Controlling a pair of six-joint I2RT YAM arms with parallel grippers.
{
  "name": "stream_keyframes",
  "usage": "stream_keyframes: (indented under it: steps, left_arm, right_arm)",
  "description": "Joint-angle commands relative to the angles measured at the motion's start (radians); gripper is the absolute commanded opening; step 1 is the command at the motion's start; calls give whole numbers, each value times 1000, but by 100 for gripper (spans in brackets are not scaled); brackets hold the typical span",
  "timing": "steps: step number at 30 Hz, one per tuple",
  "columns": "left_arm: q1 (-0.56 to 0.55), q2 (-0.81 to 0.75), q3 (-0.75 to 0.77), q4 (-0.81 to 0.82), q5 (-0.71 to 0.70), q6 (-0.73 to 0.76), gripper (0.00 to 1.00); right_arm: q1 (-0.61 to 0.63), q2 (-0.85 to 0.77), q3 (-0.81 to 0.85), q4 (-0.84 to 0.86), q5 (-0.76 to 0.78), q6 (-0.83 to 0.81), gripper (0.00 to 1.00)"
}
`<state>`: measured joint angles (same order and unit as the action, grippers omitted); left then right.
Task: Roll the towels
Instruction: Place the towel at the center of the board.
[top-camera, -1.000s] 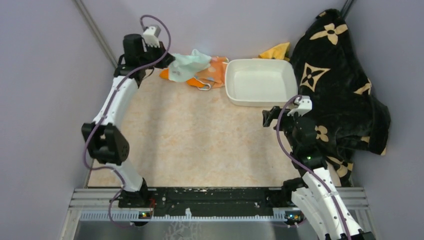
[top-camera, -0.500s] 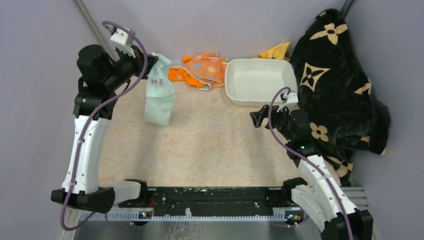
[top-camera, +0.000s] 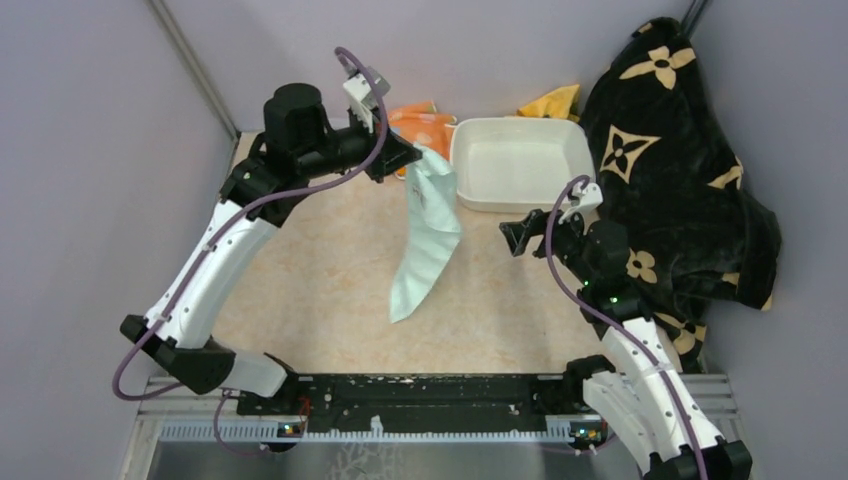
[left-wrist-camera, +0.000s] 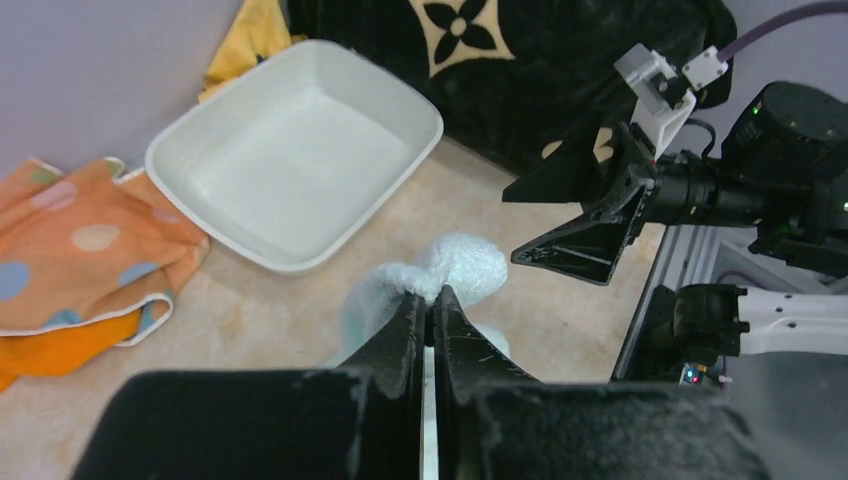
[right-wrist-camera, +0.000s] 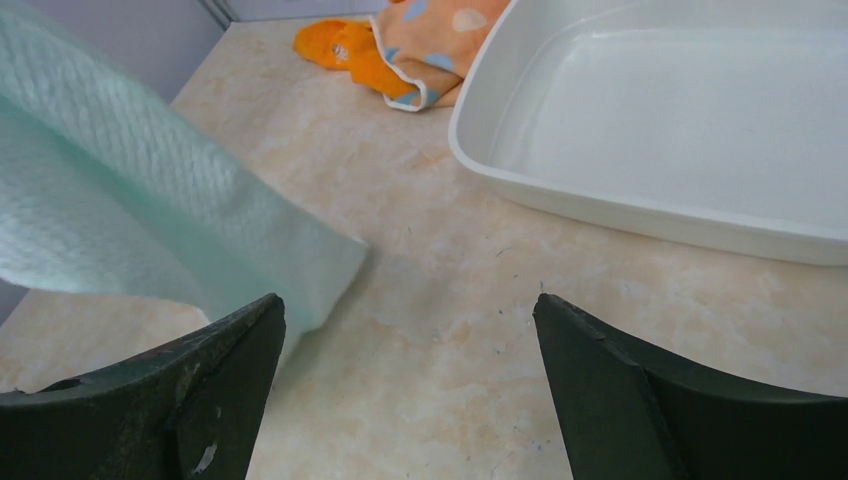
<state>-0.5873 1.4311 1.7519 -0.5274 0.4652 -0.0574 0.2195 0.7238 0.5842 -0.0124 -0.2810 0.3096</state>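
My left gripper (top-camera: 412, 155) is shut on the top edge of the mint green towel (top-camera: 425, 235), which hangs from it above the table; the pinched fold shows in the left wrist view (left-wrist-camera: 455, 270). My right gripper (top-camera: 512, 238) is open and empty just right of the hanging towel (right-wrist-camera: 130, 210), over the table. The polka-dot towel (top-camera: 420, 125) lies at the back beside the tray, over the plain orange towel (left-wrist-camera: 60, 345); both show in the right wrist view, the polka-dot towel (right-wrist-camera: 445, 35) and the orange one (right-wrist-camera: 345, 45).
A white rectangular tray (top-camera: 520, 195) stands at the back right. A big black blanket with tan flowers (top-camera: 680, 180) is heaped along the right side. A yellow cloth (top-camera: 555, 100) lies behind the tray. Lavender-grey walls close in the left, back and right.
My left arm has swung from the back left to the middle, carrying the mint green towel off the pile; it now hangs longer. My right gripper has barely moved.
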Motion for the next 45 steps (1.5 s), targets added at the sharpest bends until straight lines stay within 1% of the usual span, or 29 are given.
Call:
stream_keyframes:
  steps: [1,5,7,9,11,13,16,18,19,21,23,25,27,31,36,41,45]
  left_arm:
    - [1,-90,63,18,-65,-48,0]
    - [3,-157,3,-50,-246,-55,1]
    - [3,-186,-49,-104,-341,-51,1]
    - [3,-216,-117,-139,-432,-45,3]
    - [3,-254,-211,-179,-547,-51,6]
    - [7,-298,-361,-184,-687,-79,10]
    - [34,-349,-559,-122,-831,-96,14]
    - [75,-363,-674,-58,-877,-108,21]
    - [104,-363,-712,-32,-876,-124,24]
    - [194,-367,-765,-3,-821,-165,32]
    - [279,-385,-802,24,-747,-204,45]
    - [321,-412,-834,44,-699,-224,54]
    - [329,-433,-861,44,-665,-258,60]
    - [340,-468,-945,29,-620,-353,68]
    - [387,-526,-1077,66,-585,-457,74]
    - [466,-517,-1137,113,-513,-485,76]
    - [500,-488,-1143,132,-478,-482,76]
  right_arm:
    - [-4,-41,84,-48,49,-55,95]
    - [-4,-47,108,-89,52,-71,95]
    - [-3,-45,112,-97,48,-72,95]
    - [-4,-40,114,-106,39,-71,95]
    - [-4,-34,111,-115,31,-71,95]
    - [-4,-18,101,-117,22,-65,95]
    - [-4,27,89,-97,-9,-47,95]
    - [-4,76,85,-72,-48,-35,94]
    - [-4,104,85,-61,-69,-29,94]
    - [-3,168,89,-44,-106,-22,93]
    - [-2,238,98,-36,-133,-18,91]
    - [-2,307,111,-36,-130,-8,89]
    - [8,377,127,-38,-104,-3,87]
    - [23,537,169,-40,-24,27,78]
    - [71,717,243,-53,76,36,62]
    - [128,847,307,-55,157,69,49]
    - [169,904,336,-73,253,72,44]
